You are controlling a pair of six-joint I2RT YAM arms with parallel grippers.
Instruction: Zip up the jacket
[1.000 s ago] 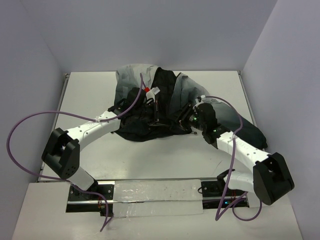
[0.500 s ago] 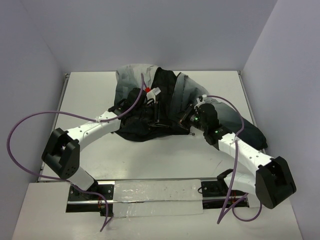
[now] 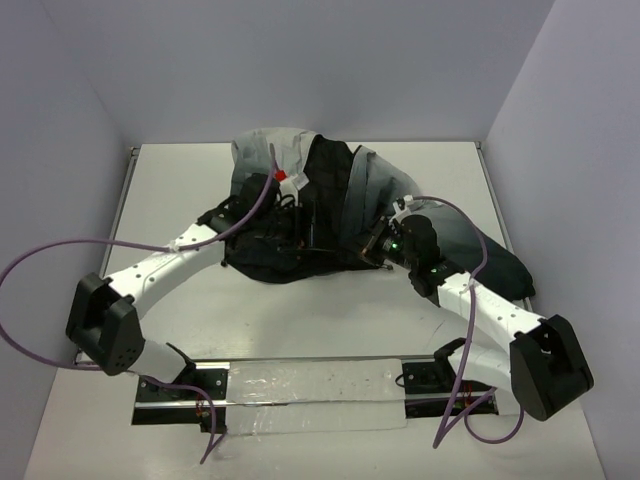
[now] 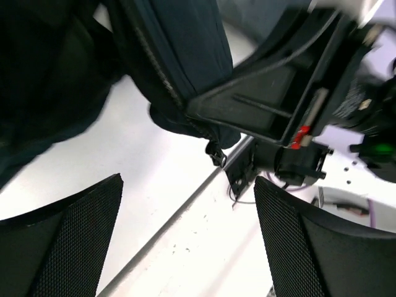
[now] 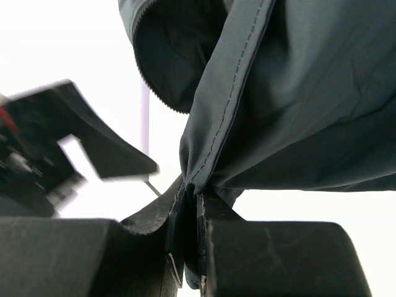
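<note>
The jacket (image 3: 330, 190) lies bunched at the back middle of the table, grey shell outward and black lining spread in front. My left gripper (image 3: 308, 232) hovers over the lining's near edge. In the left wrist view it (image 4: 185, 241) is open, with only bare table between its pads (image 4: 68, 241). Above them hangs a jacket (image 4: 179, 55) edge with zipper teeth and a small dark pull (image 4: 216, 151). My right gripper (image 3: 362, 250) is at the jacket's front right hem. In the right wrist view it (image 5: 193, 213) is shut on a stitched fold of the jacket (image 5: 297, 93).
Purple cables (image 3: 40, 260) loop off both arms. The jacket's dark sleeve (image 3: 500, 265) trails toward the table's right edge under the right arm. A white plate (image 3: 310, 395) lies between the arm bases. Walls close in the table on three sides.
My left gripper has opened and let go of the jacket, and its arm's elbow has swung left. The right gripper has shut on the jacket's hem and barely moved.
</note>
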